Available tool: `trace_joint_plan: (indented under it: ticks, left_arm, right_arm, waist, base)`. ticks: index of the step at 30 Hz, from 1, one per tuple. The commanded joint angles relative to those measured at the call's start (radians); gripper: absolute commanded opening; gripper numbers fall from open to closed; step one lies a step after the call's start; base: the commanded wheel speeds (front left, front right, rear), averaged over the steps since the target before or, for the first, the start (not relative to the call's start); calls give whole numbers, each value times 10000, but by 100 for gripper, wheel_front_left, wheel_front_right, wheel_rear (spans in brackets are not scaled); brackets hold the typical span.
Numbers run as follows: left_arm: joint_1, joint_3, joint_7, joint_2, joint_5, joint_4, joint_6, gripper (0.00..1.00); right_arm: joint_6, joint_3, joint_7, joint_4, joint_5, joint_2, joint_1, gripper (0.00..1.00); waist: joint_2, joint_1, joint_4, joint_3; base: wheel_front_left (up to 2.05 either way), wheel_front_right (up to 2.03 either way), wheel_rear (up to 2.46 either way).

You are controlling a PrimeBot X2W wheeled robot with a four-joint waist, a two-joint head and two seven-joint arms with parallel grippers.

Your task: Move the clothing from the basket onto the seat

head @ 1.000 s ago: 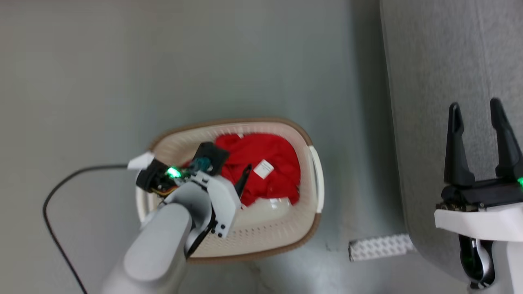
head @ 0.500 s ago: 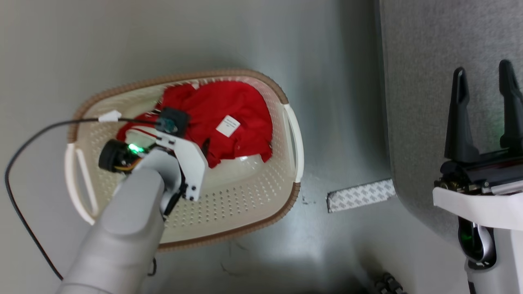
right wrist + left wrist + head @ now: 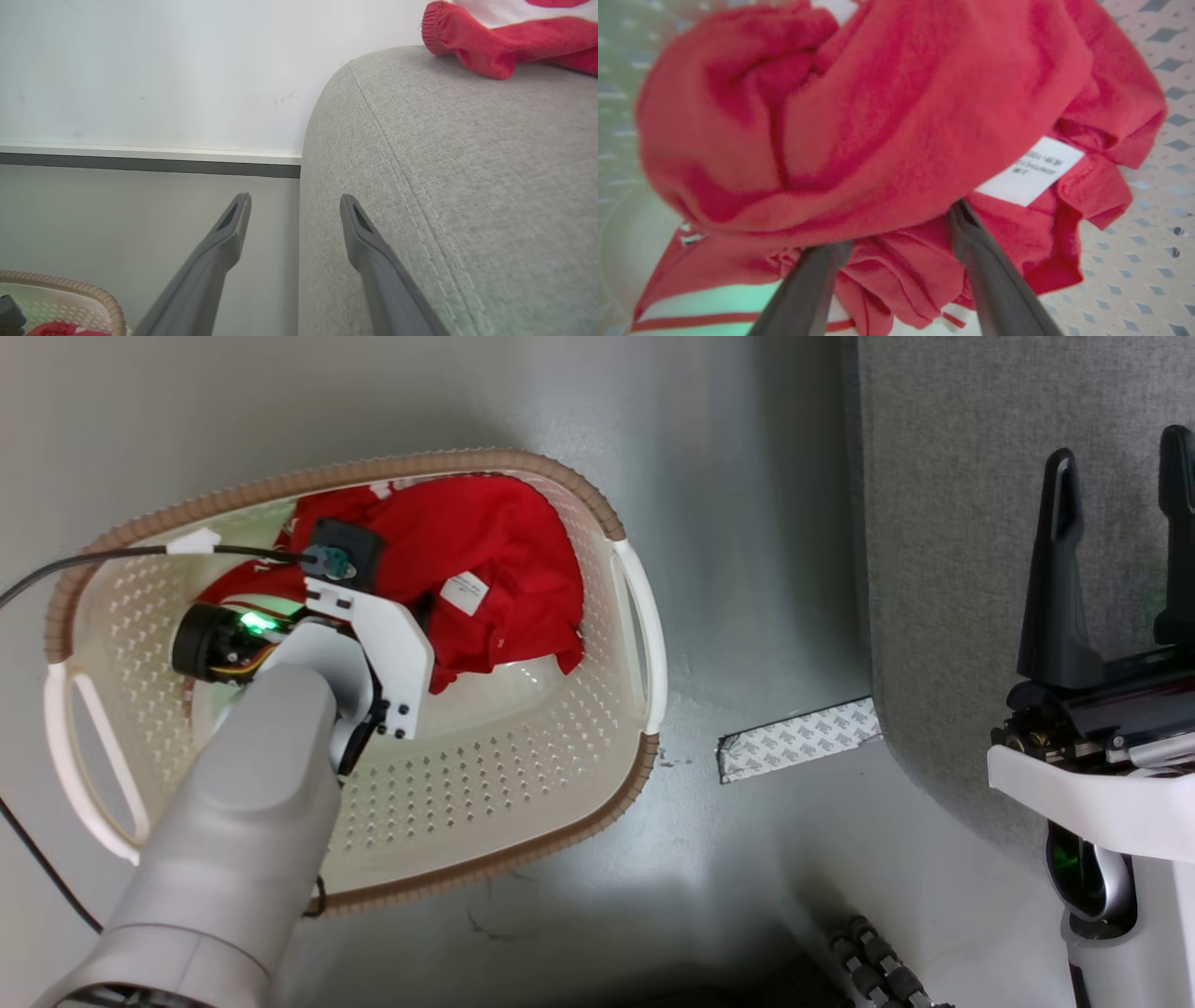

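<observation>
Left wrist view: my left hand [image 3: 901,228], spread, pokes into the red garment [image 3: 878,116] in the basket [image 3: 1148,261]. My right hand [image 3: 294,198] is spread by the seat [image 3: 467,186].

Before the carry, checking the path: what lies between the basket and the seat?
Head view: grey floor, bare except a pale patterned strip lying flat against the seat edge, apart from the basket.

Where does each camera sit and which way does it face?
Head view: on the head, looking down at the oval cream-white perforated plastic basket and grey fabric seat; left forearm, right pincer.
Left wrist view: inside the basket, facing the bright red soft clothing; open left pincer touching it.
Right wrist view: low, facing the seat's rounded edge; open right pincer.
Shared: head and left wrist show the clothing's white label.
</observation>
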Motion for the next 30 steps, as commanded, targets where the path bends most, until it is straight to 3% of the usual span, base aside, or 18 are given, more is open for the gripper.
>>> trace_joint_plan:
  ticks: [1, 2, 15, 30]
  left_arm:
    - [-125, -66, -94, 66, 15, 128, -61, 35]
    - [-167, -123, -160, 82, 50, 210, -108, 0]
    - [-289, -409, -1124, -116, -90, 879, -283, 0]
    - [1209, -523, -2628, -814, -891, 923, -622, 0]
  right_arm:
    - [88, 11, 131, 526, 200, 68, 130, 100]
    - [87, -1, 131, 529, 217, 64, 153, 100]
    - [73, -112, 85, 539, 164, 31, 47, 100]
    - [61, -525, 77, 1040, -378, 31, 977, 100]
  waist:
    - [1, 1, -53, 25]
    - [1, 1, -74, 27]
    - [1, 1, 284, -883]
    - [1, 1, 1571, -4203]
  base:
    - [0, 0, 0]
    - [0, 0, 0]
    - [0, 0, 0]
    - [0, 0, 0]
